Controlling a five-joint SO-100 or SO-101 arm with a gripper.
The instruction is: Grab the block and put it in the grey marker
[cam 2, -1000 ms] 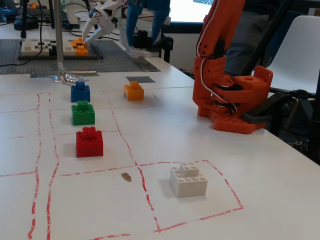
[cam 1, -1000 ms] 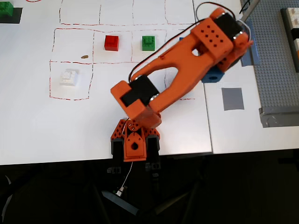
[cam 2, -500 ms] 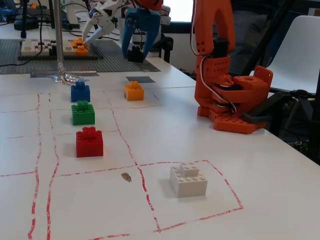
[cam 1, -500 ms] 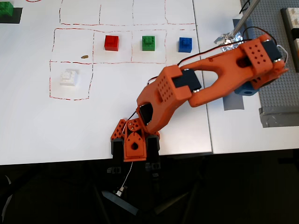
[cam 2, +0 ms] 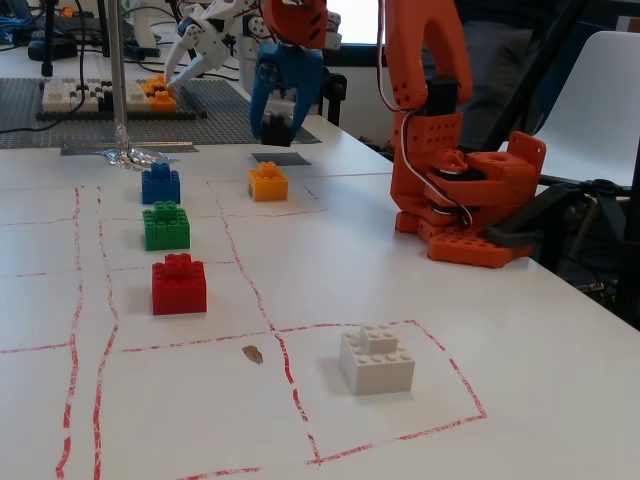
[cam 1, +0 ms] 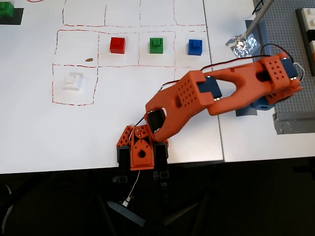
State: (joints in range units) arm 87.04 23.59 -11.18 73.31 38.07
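In the fixed view the gripper (cam 2: 276, 125) hangs above the far part of the white table (cam 2: 500, 340), its blue fingers (cam 2: 262, 90) clamped on the black block (cam 2: 275, 129), which is lifted clear of the surface. Directly beneath the gripper lies the grey marker (cam 2: 280, 158), a flat dark patch; the block hovers over it without touching. Just in front of the marker, nearer the camera, sits an orange block (cam 2: 268, 182). To the gripper's left in this view stand the blue block (cam 2: 160, 184), then the green block (cam 2: 166, 226) and the red block (cam 2: 179, 284) in a row coming forward. A white block (cam 2: 377, 358) rests well apart, inside a red-lined square. In the overhead view the orange arm (cam 1: 197, 98) hides the gripper.
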